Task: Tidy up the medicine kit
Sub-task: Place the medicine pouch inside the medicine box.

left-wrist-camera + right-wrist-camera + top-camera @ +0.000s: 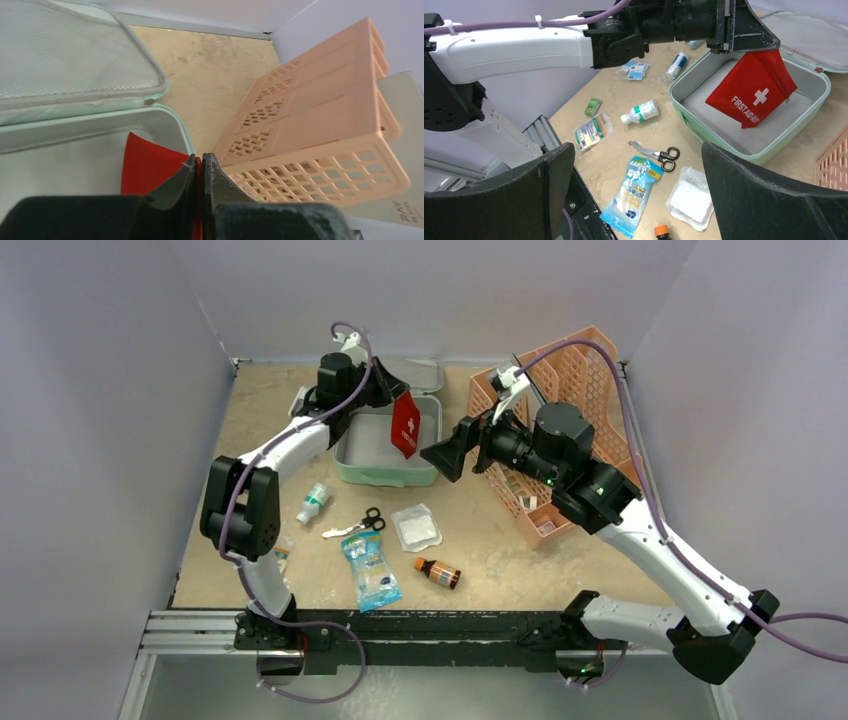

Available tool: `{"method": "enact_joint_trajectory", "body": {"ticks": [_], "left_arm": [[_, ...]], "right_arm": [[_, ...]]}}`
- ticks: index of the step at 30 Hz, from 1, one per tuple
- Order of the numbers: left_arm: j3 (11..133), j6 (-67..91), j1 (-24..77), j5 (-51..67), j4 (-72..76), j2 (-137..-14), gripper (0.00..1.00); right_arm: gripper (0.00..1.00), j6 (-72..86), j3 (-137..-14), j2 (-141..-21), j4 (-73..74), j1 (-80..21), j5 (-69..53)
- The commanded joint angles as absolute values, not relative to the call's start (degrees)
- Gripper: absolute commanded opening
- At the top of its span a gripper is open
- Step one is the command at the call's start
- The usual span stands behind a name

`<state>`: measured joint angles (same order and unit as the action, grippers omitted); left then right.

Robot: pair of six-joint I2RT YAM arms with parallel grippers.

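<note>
Placement of the red pouch [405,427] into the kit [372,472] looks like the step in hand. The left claw [198,162] is clamped tight on the pouch's top edge. The pouch hangs tilted over the open kit, its lower corner down inside; I cannot tell whether it touches the bottom. The kit sits at the back of the table [500,550], with its lid [415,372] flipped open behind it and the rack [575,390] just to its right. The right claw [455,445] gapes fully and holds nothing, near the kit's right wall.

To do this well, I would lower the pouch until it bears on the bottom. Then lean it toward one wall so it lies flat and leaves room, and only then let go. Released from height, it could end up propped on the rim. The right claw belongs outside the kit meanwhile. After that it could go for the scissors [360,525], the bottles [314,502] or the packets [370,570] lying nearer the arms.
</note>
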<state>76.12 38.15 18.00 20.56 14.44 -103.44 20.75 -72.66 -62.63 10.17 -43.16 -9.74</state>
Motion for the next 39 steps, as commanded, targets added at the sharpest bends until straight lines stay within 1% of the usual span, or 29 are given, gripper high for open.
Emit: {"method": "enact_joint_trajectory", "body": {"ticks": [1,6,8,12,20,28,32,33,34,36,37,38,39], "left_arm": [[79.69,34.07,15.75,18.19,8.79,-105.22,0.06],[78.43,31.07,14.39,16.45,7.76,-105.93,0.18],[79.51,29.43,13.88,16.67,5.65,-106.19,0.24],[82.22,25.97,13.07,17.49,1.26,-106.59,0.31],[84.2,20.29,12.66,16.66,-5.09,-107.49,0.31],[85.36,17.63,11.88,16.59,-9.47,-107.49,0.35],[85.64,17.32,11.69,17.92,-11.01,-107.95,0.36],[85.69,17.39,11.69,18.37,-11.47,-108.13,0.34],[85.65,17.4,11.69,18.71,-11.74,-108.23,0.29],[85.22,17.55,11.73,18.81,-11.84,-108.36,0.11],[84.8,17.84,11.69,18.64,-11.46,-108.45,0.04],[84.27,18.15,11.69,18.45,-10.79,-108.52,0.0],[83.88,18.59,11.69,18.26,-10.11,-108.67,0.0]], "right_arm": [[0.99,19.89,-74.31,-61.38,9.14,-43.12,-8.98],[0.99,19.5,-72.8,-59.5,8.47,-43.07,-8.31],[0.99,19.46,-72.96,-59.33,8.76,-43.11,-8.52],[0.99,19.43,-73.41,-59.05,9.68,-43.07,-8.7],[0.99,19.55,-71.79,-57.74,8.47,-43.07,-8.34],[0.99,19.46,-71.33,-56.86,9.14,-43.08,-8.09],[0.98,19.43,-71.05,-56.69,9.14,-43.07,-7.92],[0.98,19.38,-70.83,-56.61,9.14,-43.1,-7.91],[0.98,19.28,-70.76,-56.6,9.21,-43.07,-7.98],[0.98,18.85,-70.87,-56.58,9.75,-43.09,-8.16],[0.98,18.63,-70.99,-56.53,10.06,-43.07,-8.25],[0.98,18.37,-71.01,-56.45,10.24,-43.08,-8.34],[0.98,18.29,-70.89,-56.29,10.3,-43.07,-8.35]]}}
